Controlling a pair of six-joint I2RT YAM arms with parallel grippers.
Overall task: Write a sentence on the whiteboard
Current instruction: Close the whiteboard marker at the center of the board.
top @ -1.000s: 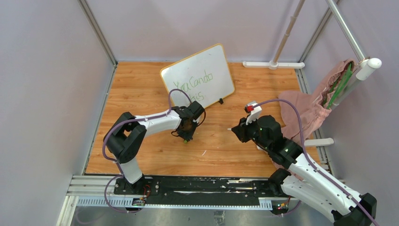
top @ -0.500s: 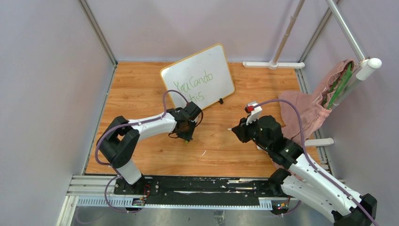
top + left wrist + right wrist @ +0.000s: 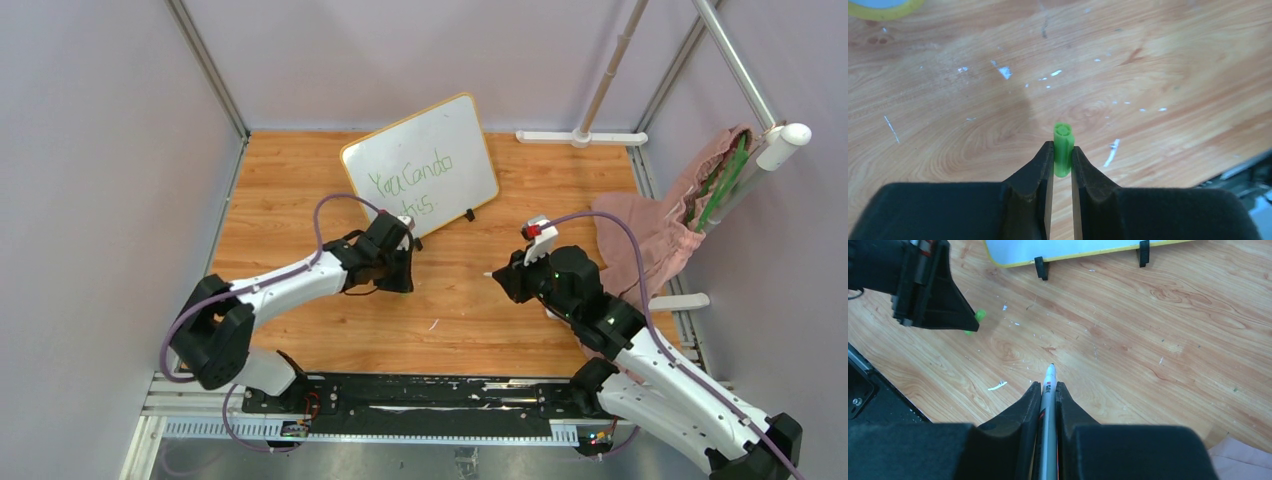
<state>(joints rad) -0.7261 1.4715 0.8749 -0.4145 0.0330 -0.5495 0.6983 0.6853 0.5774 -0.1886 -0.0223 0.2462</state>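
Note:
The whiteboard (image 3: 425, 160), white with a yellow-orange rim, leans at the back of the wooden floor on two black clip feet (image 3: 1039, 267). The sentence (image 3: 410, 180) is written on it in thin green letters over two lines. My left gripper (image 3: 1063, 148) is shut on a short green pen cap (image 3: 1063, 135), held just above the floor in front of the board's lower edge (image 3: 400, 278). My right gripper (image 3: 1048, 386) is shut on a white marker (image 3: 1050, 374) whose bare tip points toward the left gripper (image 3: 960, 322). Both hang a little apart.
A pink cloth (image 3: 650, 235) lies heaped at the right wall. A white stand base (image 3: 580, 137) sits at the back right. A small white scrap (image 3: 434, 325) lies on the floor. The black mounting rail (image 3: 400, 395) runs along the near edge.
My left arm has stretched out, its elbow swinging left and down, and its gripper has shifted slightly toward the board with the cap. The right arm has not moved.

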